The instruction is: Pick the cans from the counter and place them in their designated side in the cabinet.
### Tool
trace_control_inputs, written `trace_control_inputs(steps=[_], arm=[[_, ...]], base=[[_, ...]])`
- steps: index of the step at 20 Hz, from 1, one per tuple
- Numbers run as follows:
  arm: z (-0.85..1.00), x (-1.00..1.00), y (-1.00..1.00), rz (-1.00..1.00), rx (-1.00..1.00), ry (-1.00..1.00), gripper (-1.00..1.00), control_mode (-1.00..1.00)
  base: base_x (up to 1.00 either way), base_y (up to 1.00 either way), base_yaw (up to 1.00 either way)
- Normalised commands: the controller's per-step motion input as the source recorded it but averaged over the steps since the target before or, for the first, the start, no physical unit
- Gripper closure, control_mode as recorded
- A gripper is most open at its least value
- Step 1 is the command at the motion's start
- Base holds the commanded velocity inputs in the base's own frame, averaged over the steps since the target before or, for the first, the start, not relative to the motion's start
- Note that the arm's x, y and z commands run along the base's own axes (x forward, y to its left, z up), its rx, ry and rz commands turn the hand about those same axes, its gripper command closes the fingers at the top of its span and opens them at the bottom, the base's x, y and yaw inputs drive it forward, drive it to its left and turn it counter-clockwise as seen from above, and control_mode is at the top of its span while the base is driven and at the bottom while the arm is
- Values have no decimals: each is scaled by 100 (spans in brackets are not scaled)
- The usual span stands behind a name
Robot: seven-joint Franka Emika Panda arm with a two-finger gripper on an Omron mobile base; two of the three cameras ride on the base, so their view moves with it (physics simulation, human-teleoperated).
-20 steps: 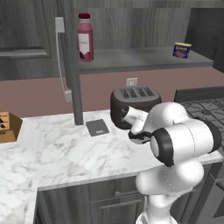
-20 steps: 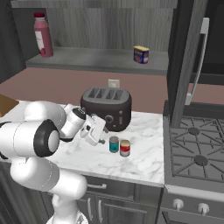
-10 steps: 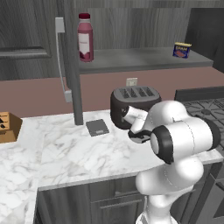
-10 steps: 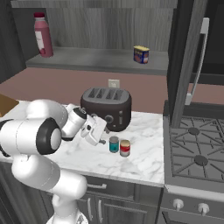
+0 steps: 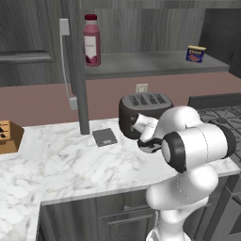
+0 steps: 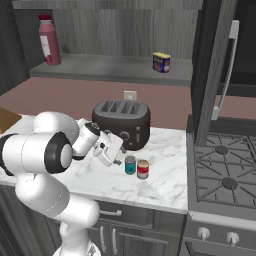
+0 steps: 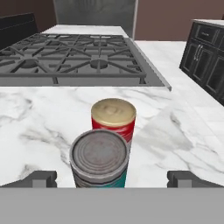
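On the veined marble counter [image 6: 165, 185], the teal can [image 6: 130, 165] touches the red can [image 6: 143, 169] at its 3 o'clock. The wide-open gripper [image 7: 113, 178] straddles the teal one; a ribbed black toaster [image 6: 121, 123] stands at 12.

Base views flank the counter [image 5: 70, 155]; hand view (close) faces stove [image 7: 65, 57].

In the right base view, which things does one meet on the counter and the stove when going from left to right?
The pincer → teal-blue can → red can → stove burners. The toaster stands behind, overlapping several of these, so I leave it out of the order.
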Motion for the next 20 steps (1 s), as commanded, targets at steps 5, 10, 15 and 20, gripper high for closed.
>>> trace_control_inputs(steps=[5,10,15,20], arm=[[-11,0,-2,-5,-1,0,-100,-100],[-11,0,-3,-4,0,1,-100,-100],[-10,0,-5,-4,0,1,-100,-100],[-11,0,-5,-4,0,1,-100,-100]], base=[[0,0,0],[0,0,0],[0,0,0],[0,0,0]])
